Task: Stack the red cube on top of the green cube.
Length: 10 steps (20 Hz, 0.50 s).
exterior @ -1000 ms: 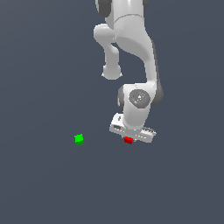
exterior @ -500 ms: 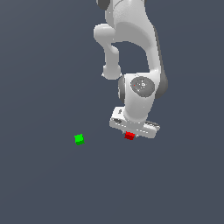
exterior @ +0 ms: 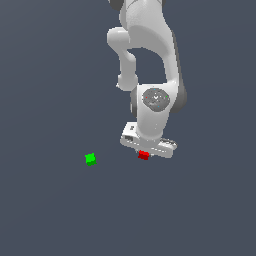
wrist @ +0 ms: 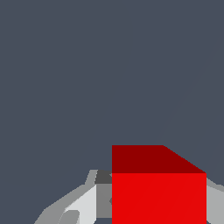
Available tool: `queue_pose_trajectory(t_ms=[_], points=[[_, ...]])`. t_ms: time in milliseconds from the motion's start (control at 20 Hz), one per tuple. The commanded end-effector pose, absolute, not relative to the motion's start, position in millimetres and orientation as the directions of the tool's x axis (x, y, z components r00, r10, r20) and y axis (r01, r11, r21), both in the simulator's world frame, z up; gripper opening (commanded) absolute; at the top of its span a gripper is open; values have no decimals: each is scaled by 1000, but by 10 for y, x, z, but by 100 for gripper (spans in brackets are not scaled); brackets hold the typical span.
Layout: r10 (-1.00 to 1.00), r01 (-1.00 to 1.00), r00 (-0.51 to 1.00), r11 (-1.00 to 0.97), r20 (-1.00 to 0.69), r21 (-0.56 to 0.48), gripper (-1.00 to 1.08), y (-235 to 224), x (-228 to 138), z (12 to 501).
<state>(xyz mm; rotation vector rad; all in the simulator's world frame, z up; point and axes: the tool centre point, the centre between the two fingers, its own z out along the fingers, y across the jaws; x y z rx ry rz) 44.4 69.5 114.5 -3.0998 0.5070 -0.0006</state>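
Moved a little left in the exterior view since half a second ago — gripper (exterior: pixel 144 153) clamped on the red cube (exterior: pixel 144 155), carried clear of the grey floor (exterior: pixel 60 210). Green cube (exterior: pixel 90 159) resting well apart, toward the exterior view's left — unmoved.

No readable text, labels or numbers anywhere

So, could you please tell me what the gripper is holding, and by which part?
The small bright red cube, gripped by its opposite side faces between the fingers.
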Motion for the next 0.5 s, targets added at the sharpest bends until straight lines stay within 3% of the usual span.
queue_pose_trajectory(t_ms=[0,450], points=[[-320,-320,947,-947,1,0,-100,537,433,1116],[-320,-320,947,-947,1,0,-100,-411,356,912]])
